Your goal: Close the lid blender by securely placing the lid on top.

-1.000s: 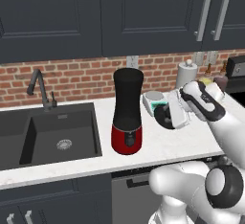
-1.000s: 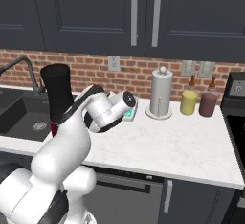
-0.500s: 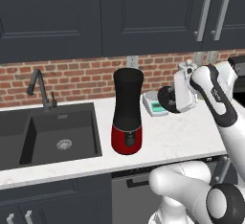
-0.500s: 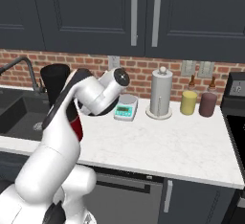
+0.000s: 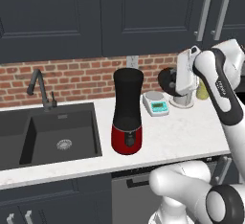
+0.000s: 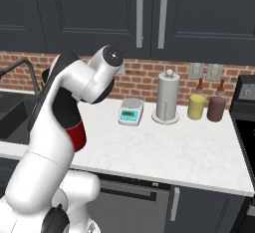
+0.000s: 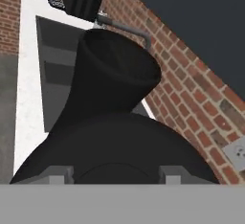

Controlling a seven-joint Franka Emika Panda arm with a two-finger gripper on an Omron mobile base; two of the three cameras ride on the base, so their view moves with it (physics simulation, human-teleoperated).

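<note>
Standing open-topped, blender (image 5: 127, 117) jar shows no lid; gripper (image 5: 170, 81) clenched on lid (image 5: 166, 81), raised higher than before.

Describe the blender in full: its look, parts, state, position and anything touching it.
The tall black cylindrical blender jar on its rounded glossy red base stands upright on the white marble counter, just right of the dark sink. A small dark control panel sits on the base's front. The jar widens slightly toward its top, which is open with no lid on it. The flat round black lid is held in the air to its right, tilted on edge, apart from the jar.
</note>
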